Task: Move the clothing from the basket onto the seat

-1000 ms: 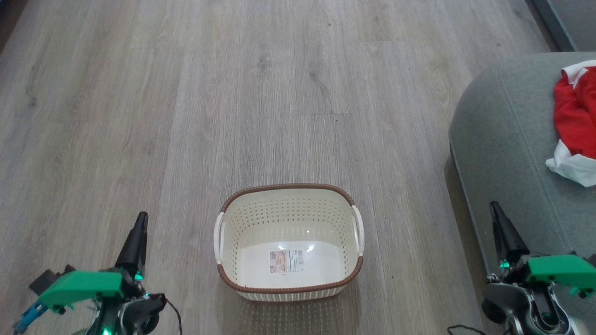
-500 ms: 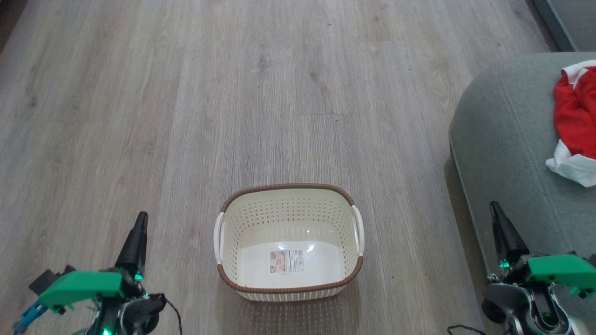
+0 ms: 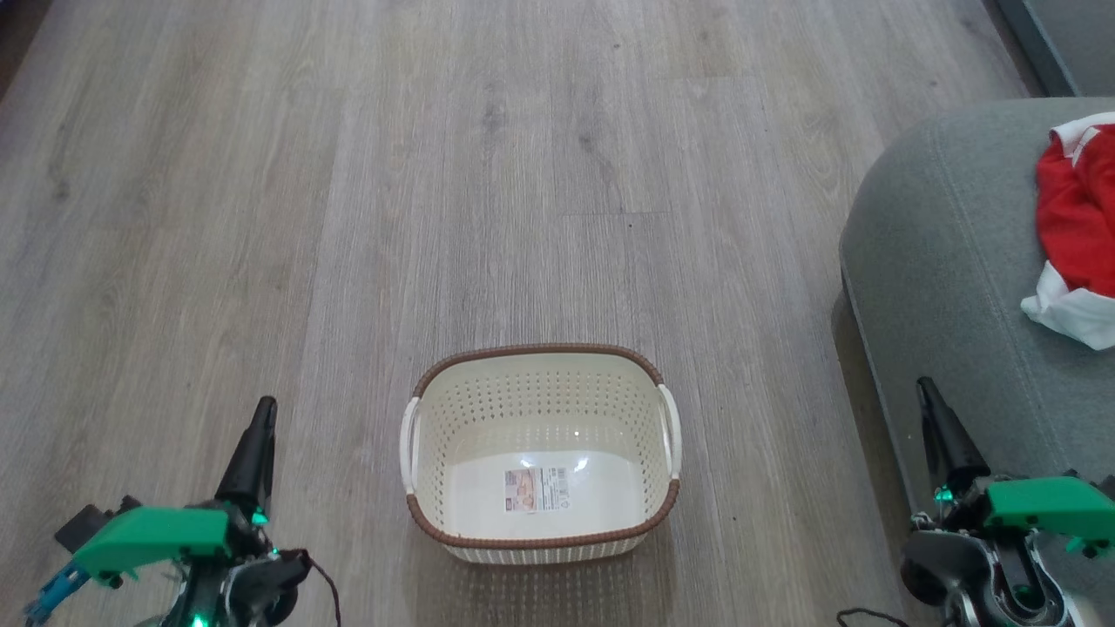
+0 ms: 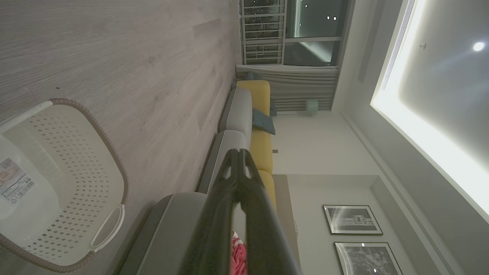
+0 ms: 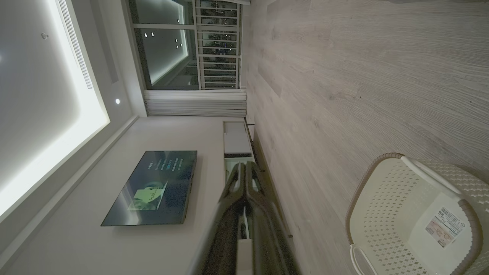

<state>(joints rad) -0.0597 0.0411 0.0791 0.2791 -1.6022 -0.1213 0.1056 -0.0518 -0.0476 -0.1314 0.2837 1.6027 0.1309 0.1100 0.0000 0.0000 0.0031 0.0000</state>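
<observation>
By the look of things the job is done: the clothing (image 3: 1076, 218) lies crumpled on the seat (image 3: 949, 261) at the right edge of the head view, red folds with white trim spilling toward the lower right. The basket (image 3: 540, 353) at lower centre holds nothing but the sticker (image 3: 536, 489) on its bottom. I judge that nothing is left beyond perhaps a tidier spread of the fabric. The left gripper (image 3: 264, 407) at lower left has its dark fingers pressed together on nothing, as its wrist view confirms at the meeting tips. The right gripper (image 3: 923, 385) at lower right is likewise closed and empty. The garment sits well in from the seat's rounded left edge, so a slide to the floor (image 3: 435, 174) looks unlikely. The frame cuts off its right side, so I cannot tell how near it lies to the far edge. Bare boards surround the basket on all sides, with wide room across the upper and left frame. The right gripper is just beside the cushion's lower-left flank, the one tight spot for any move.
</observation>
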